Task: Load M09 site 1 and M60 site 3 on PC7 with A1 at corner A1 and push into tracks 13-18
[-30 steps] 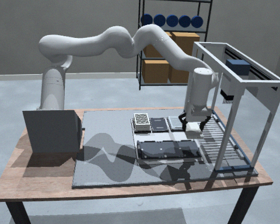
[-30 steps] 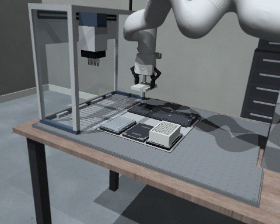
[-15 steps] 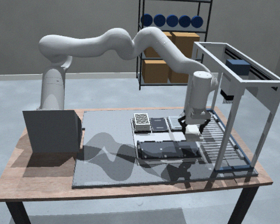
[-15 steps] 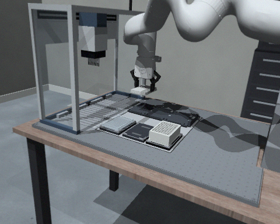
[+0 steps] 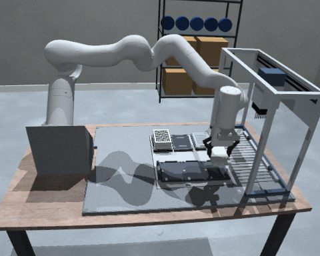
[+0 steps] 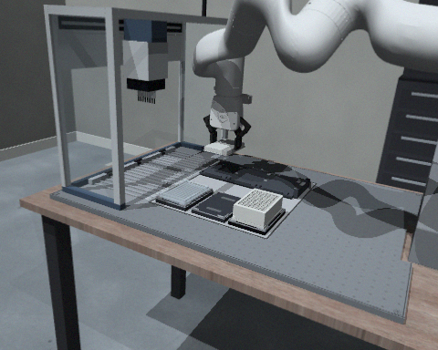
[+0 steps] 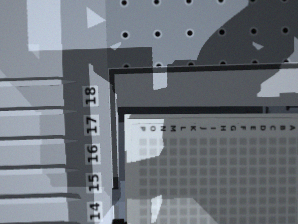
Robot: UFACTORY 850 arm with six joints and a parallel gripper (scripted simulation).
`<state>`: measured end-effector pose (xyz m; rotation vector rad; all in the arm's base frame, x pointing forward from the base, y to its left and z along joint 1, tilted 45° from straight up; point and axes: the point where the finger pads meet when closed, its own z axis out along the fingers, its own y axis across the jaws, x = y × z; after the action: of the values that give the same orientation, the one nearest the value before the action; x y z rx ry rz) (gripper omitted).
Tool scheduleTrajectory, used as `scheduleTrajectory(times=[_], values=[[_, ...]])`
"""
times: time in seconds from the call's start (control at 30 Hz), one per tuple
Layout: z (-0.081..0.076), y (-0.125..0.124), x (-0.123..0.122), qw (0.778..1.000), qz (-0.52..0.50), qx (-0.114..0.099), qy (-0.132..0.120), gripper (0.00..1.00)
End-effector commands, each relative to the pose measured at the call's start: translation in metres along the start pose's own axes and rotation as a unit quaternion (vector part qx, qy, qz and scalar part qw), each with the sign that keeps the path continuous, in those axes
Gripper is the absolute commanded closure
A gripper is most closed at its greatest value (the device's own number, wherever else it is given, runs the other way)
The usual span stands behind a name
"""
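Observation:
My gripper is shut on M60, a pale 384-well plate, and holds it flat and low over the end of the dark carrier PC7 nearest the rails. In the wrist view the plate fills the lower right, with row letters A to P along its top edge, and the carrier's dark frame shows along its left and top sides. I cannot tell whether the plate touches the carrier. M09, a white deep-well block, sits in nest S1. Nest S2 is empty. M06 lies in nest S3.
The track numbers 14 to 18 are printed on the apron beside the carrier's end. The loading rails lie under the white instrument frame, with its pipetting head overhead. A grey box stands at the table's left.

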<state>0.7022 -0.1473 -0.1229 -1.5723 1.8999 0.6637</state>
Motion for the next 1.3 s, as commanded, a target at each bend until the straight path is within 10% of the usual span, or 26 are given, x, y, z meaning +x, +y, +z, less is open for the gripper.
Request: scheduleTrajectory(times=[0.0,1.27], values=[[0.006,-0.001,0.000,1.000,0.000,0.001,0.000,1.00],[0.058,-0.001,0.000,1.000,0.000,0.001,0.000,1.00]])
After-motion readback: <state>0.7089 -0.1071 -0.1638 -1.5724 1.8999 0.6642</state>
